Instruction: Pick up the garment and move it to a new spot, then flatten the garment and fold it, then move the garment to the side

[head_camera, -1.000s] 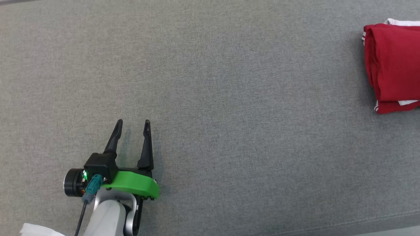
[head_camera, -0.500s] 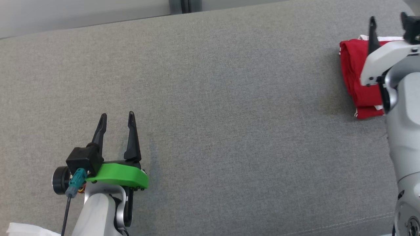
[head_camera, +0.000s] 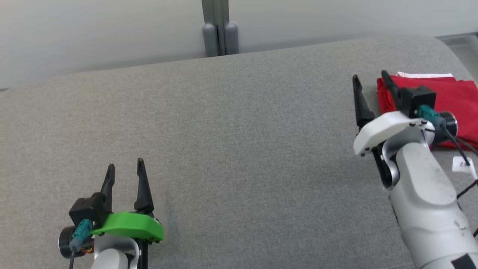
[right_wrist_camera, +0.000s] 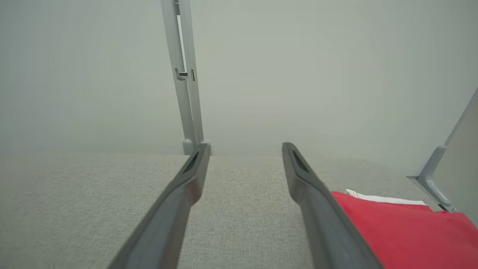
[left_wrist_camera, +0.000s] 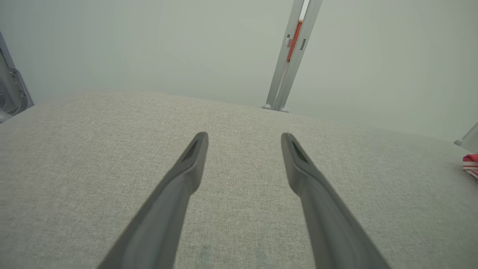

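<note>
My left hand (head_camera: 125,163) and right hand (head_camera: 370,74) hang released and empty, the right by the folded garment (head_camera: 455,97) at the worktop's (head_camera: 239,130) right end, so the move aside looks done and next I only pull clear.

No legible text anywhere; small white tag (head_camera: 462,164) carries dark print, too small to read.

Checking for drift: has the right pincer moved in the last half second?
Yes. Against the folded red garment, the right pincer has shifted left, from over it to its left edge.
</note>
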Controlling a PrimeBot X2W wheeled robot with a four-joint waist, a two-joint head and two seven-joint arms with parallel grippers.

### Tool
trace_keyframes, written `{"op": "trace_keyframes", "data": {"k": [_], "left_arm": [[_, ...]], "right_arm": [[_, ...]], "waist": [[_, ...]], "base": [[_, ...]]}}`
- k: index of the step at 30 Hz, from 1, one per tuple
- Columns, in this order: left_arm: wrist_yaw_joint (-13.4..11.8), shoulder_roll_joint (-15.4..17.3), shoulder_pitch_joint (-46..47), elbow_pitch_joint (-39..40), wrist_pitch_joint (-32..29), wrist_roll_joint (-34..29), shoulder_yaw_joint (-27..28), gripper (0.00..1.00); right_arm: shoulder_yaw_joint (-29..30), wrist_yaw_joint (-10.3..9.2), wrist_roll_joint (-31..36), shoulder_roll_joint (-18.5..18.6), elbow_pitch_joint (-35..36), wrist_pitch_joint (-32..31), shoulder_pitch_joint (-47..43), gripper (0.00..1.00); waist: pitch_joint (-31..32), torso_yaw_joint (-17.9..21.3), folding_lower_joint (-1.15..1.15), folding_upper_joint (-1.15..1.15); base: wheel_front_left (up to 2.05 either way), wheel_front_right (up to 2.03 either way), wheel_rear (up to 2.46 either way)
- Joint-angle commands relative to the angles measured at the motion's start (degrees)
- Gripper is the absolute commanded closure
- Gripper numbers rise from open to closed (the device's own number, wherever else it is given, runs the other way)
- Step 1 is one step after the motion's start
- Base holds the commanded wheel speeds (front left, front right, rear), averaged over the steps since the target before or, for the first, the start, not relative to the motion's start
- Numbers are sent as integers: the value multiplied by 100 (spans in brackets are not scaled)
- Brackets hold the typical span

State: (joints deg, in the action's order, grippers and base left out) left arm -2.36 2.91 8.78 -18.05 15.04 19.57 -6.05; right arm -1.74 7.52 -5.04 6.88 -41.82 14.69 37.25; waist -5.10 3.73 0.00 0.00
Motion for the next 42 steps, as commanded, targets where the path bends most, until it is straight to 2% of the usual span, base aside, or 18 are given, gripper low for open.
{"op": "trace_keyframes", "data": {"k": [1, 9, 16, 24, 42], "left_arm": [[-35, 8, -118, 6, 17, 81, -20, 0], [-28, 12, -526, 231, 17, -14, -215, 0], [-226, 11, -821, 361, 17, -111, -299, 0], [-328, 11, -847, 441, 17, -173, -426, 0], [-368, 11, -916, 280, 17, -266, -535, 0]], "right_arm": [[-36, -6, -117, -69, 242, 30, -309, 0], [-120, -5, -392, -346, 1799, -28, -1942, 0], [-156, -5, -543, -393, 2832, -170, -3074, 0], [-112, -5, -678, -394, 3181, -195, -3529, 0], [-192, -5, -737, -394, 3232, -235, -3708, 0]], "waist": [[206, -144, 0, 0], [381, -271, 0, 0], [447, -325, 0, 0], [394, -432, 0, 0], [498, -494, 0, 0]], "base": [[0, 0, 0], [0, 0, 0], [0, 0, 0], [0, 0, 0], [0, 0, 0]]}}
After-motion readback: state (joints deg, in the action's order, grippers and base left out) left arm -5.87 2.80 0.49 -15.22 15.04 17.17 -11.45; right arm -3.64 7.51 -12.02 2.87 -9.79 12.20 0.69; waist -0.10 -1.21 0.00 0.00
